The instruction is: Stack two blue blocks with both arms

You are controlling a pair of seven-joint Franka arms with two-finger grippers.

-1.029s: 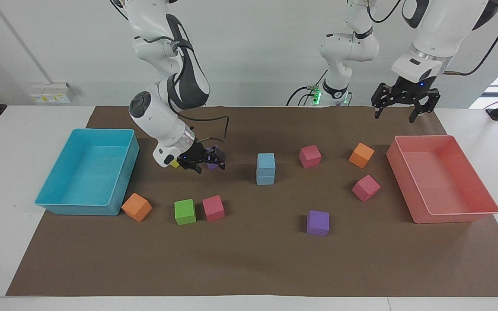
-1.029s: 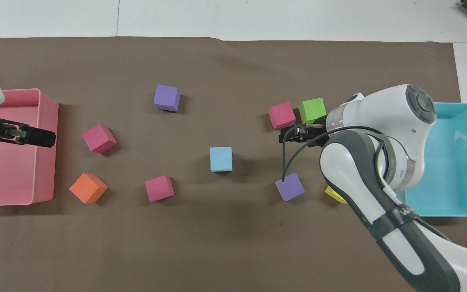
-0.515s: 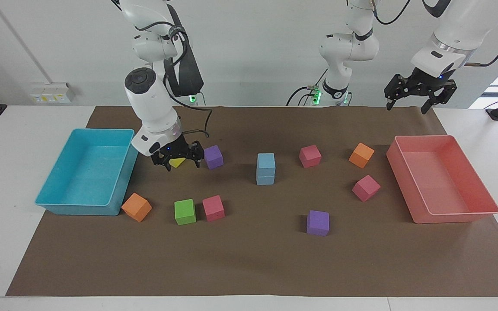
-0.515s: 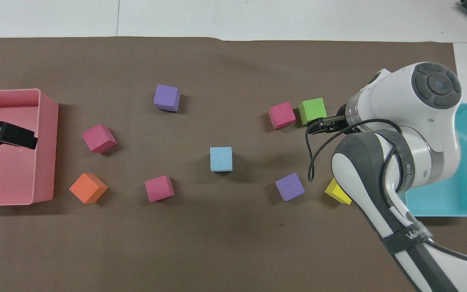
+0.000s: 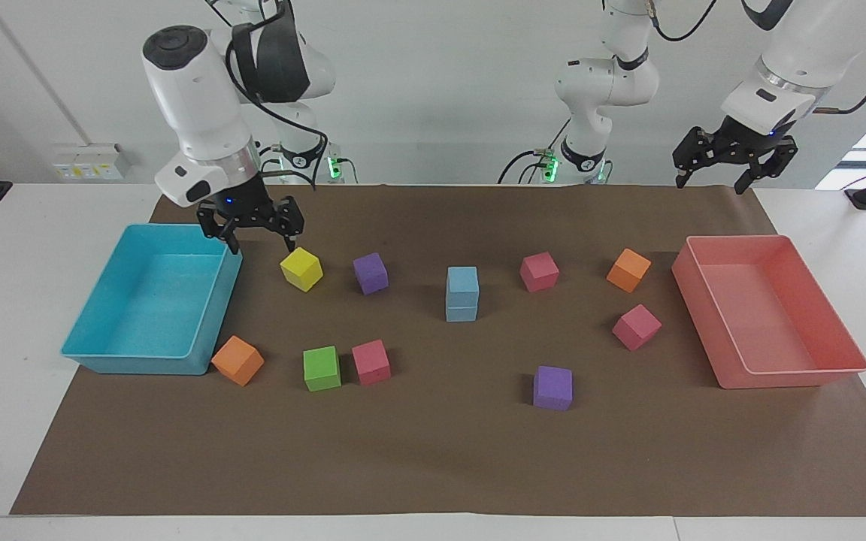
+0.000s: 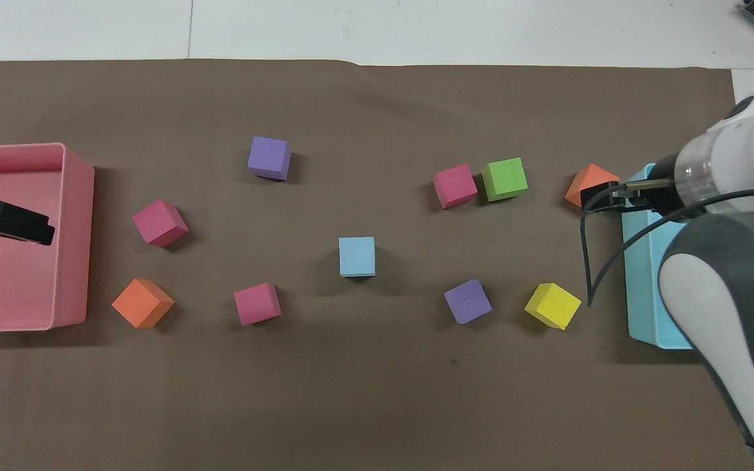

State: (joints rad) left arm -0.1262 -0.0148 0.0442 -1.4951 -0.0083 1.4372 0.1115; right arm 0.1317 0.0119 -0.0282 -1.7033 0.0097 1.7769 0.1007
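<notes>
The two blue blocks stand stacked, one (image 5: 462,279) squarely on the other (image 5: 461,309), in the middle of the brown mat; the overhead view shows only the top block (image 6: 357,256). My right gripper (image 5: 260,239) is open and empty, raised over the mat beside the cyan tray's corner and the yellow cube, well clear of the stack. It shows at the tray's edge in the overhead view (image 6: 603,196). My left gripper (image 5: 710,182) is open and empty, held high over the mat's edge by the pink tray, and it shows over that tray in the overhead view (image 6: 7,222).
A cyan tray (image 5: 216,300) lies at the right arm's end and a pink tray (image 5: 786,376) at the left arm's end. A yellow cube (image 5: 301,269), two purple cubes (image 5: 370,273) (image 5: 552,388), and pink, orange and green cubes are scattered around the stack.
My right gripper has risen and swung from beside the purple cube toward the cyan tray, uncovering the yellow cube. My left gripper has lifted slightly. The stack has not moved.
</notes>
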